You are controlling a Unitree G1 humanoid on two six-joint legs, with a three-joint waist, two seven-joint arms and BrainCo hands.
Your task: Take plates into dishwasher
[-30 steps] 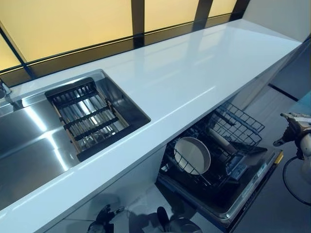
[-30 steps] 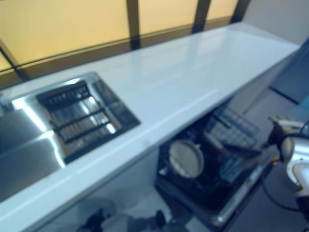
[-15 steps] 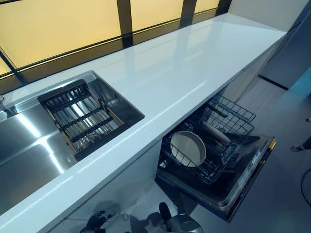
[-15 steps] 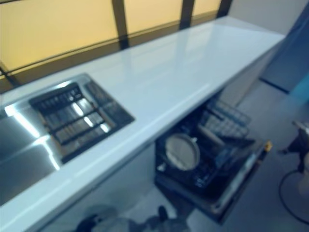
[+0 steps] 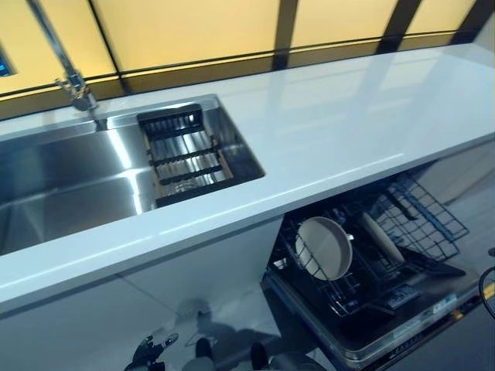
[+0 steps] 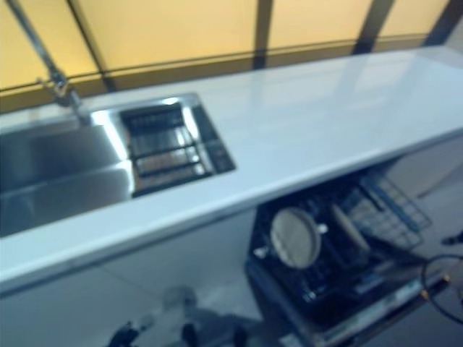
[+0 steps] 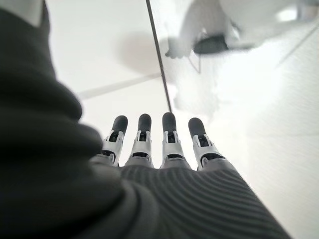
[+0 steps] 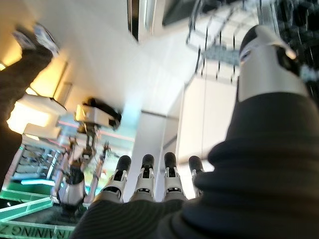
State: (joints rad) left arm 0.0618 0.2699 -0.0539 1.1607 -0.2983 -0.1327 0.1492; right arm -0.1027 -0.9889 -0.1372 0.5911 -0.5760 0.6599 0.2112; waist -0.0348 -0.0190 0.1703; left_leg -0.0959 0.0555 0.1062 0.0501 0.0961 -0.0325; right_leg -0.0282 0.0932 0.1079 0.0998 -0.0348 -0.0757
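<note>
Steel sink fills the upper left of the head view, where we see a tap at its back edge and a dark slatted rack set into its right end. To the right, the white surface runs across to the frame's right edge, with yellow window panels behind it.

Below the surface, in the lower right of the frame, the dishwasher stands open with its wire basket pulled out. One round pale plate stands on edge in the basket, and a second plate leans just to its right.

We find neither hand near the plates. Our left hand shows in its own wrist view, fingers straight and released, holding nothing, over pale floor. Our right hand shows in its wrist view the same way, fingers straight and empty, with part of the wire basket in the upper right of that frame, well apart from the fingers.
</note>
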